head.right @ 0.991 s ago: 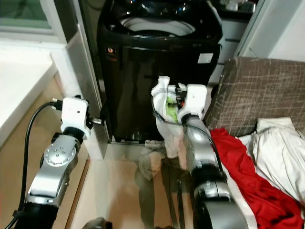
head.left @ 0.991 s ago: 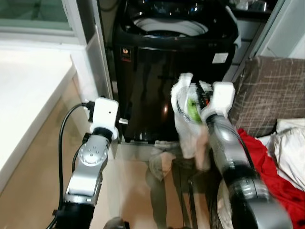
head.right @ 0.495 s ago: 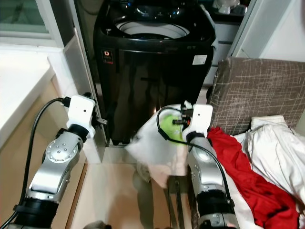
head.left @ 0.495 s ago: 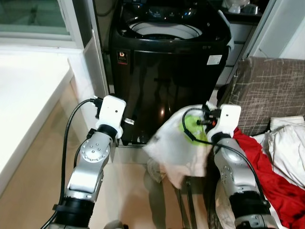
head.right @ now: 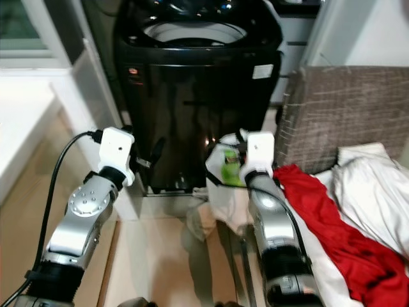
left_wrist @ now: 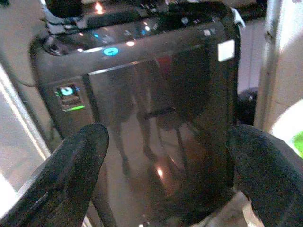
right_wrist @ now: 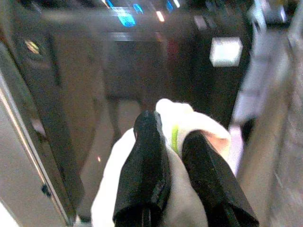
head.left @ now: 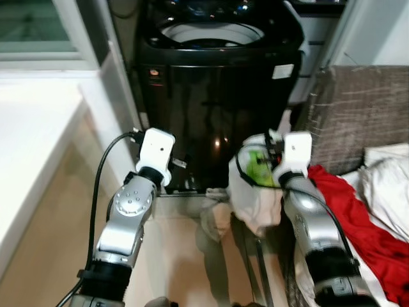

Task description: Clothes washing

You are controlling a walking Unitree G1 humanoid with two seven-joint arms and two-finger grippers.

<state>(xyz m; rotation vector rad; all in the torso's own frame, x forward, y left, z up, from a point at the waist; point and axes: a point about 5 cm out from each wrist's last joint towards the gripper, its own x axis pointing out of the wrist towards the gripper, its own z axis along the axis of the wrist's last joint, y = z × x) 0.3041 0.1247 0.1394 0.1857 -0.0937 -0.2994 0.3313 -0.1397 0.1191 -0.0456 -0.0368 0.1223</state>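
A black top-loading washing machine (head.left: 211, 109) stands straight ahead with its lid up and the white drum rim (head.left: 214, 31) showing. My right gripper (head.left: 267, 157) is shut on a white garment with a green print (head.left: 254, 192), held in front of the machine's lower panel. The right wrist view has the cloth (right_wrist: 189, 118) pinched between the two black fingers (right_wrist: 147, 161). My left gripper (left_wrist: 165, 142) is open and holds nothing, pointing at the machine's front from the left, its wrist (head.left: 156, 148) raised at about the same height.
A crumpled garment (head.left: 214, 214) lies on the floor at the machine's base. A red cloth (head.left: 358, 217) and white cloth (head.left: 386, 188) are piled at the right, by a grey-brown cushion (head.left: 358, 115). A white counter (head.left: 32, 147) runs along the left.
The white garment, which billowed out to the left half a second ago, now hangs down under my right gripper. The camera has shifted a little. The left arm is about where it was.
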